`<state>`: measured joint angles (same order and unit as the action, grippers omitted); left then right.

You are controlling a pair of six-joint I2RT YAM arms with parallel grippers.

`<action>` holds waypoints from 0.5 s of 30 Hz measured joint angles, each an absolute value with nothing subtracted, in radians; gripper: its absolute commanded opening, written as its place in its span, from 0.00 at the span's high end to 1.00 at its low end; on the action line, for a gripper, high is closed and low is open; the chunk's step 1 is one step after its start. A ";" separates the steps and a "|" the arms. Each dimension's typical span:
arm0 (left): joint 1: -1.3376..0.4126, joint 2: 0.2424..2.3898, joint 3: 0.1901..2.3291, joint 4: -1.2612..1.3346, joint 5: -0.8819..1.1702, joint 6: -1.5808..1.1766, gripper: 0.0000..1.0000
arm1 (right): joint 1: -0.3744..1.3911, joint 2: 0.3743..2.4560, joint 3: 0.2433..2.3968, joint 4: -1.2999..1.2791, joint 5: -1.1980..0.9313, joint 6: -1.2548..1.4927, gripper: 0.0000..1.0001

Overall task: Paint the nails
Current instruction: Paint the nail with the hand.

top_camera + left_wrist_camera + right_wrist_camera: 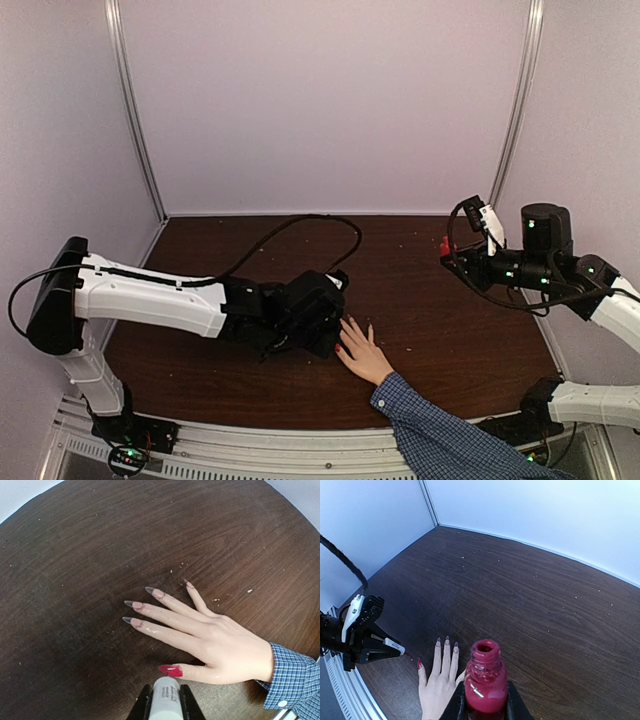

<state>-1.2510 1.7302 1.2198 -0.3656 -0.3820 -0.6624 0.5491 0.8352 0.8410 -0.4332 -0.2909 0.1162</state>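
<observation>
Near table centre: left gripper pinching brush, thumb nail at its 12 o'clock already red; bare nails at 11 next, guessing tiny shift. Right gripper clamps open bottle.

dark wood table | human hand flat, palm down | pale specks

Thumb nail red, other nails pinkish, sleeve blue check, table dk brown, bottle red, cap white
</observation>
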 measured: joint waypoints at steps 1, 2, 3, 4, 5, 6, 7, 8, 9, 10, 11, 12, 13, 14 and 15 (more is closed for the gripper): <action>-1.251 1.732 1.224 -0.365 -0.382 -0.662 1.00 | 0.549 0.835 0.841 -0.433 -0.291 0.117 1.00; -1.251 1.734 1.228 -0.364 -0.382 -0.662 1.00 | 0.549 0.835 0.841 -0.433 -0.291 0.116 1.00; -1.251 1.740 1.236 -0.363 -0.381 -0.662 1.00 | 0.549 0.835 0.841 -0.433 -0.291 0.116 1.00; -1.251 1.745 1.241 -0.361 -0.381 -0.662 1.00 | 0.549 0.835 0.841 -0.433 -0.291 0.116 1.00; -1.251 1.750 1.245 -0.360 -0.379 -0.662 1.00 | 0.549 0.835 0.841 -0.433 -0.291 0.116 1.00; -1.251 1.755 1.249 -0.360 -0.378 -0.663 1.00 | 0.549 0.835 0.841 -0.433 -0.291 0.116 1.00; -1.251 1.761 1.252 -0.359 -0.377 -0.665 1.00 | 0.549 0.835 0.841 -0.433 -0.291 0.116 1.00; -1.251 1.766 1.252 -0.358 -0.377 -0.665 1.00 | 0.549 0.835 0.841 -0.433 -0.291 0.116 1.00; -1.251 1.770 1.252 -0.358 -0.377 -0.667 1.00 | 0.549 0.834 0.841 -0.434 -0.291 0.116 1.00; -1.251 1.775 1.252 -0.359 -0.376 -0.669 1.00 | 0.549 0.834 0.841 -0.434 -0.291 0.116 1.00; -1.251 1.779 1.253 -0.359 -0.376 -0.671 1.00 | 0.549 0.833 0.841 -0.434 -0.291 0.116 1.00; -1.251 1.783 1.252 -0.359 -0.376 -0.673 1.00 | 0.549 0.831 0.841 -0.434 -0.291 0.116 1.00; -1.251 1.785 1.253 -0.360 -0.376 -0.674 1.00 | 0.549 0.830 0.841 -0.434 -0.291 0.116 1.00; -1.251 1.787 1.253 -0.361 -0.376 -0.676 1.00 | 0.549 0.828 0.841 -0.434 -0.291 0.116 1.00; -1.251 1.788 1.253 -0.361 -0.376 -0.677 1.00 | 0.549 0.828 0.841 -0.434 -0.291 0.116 1.00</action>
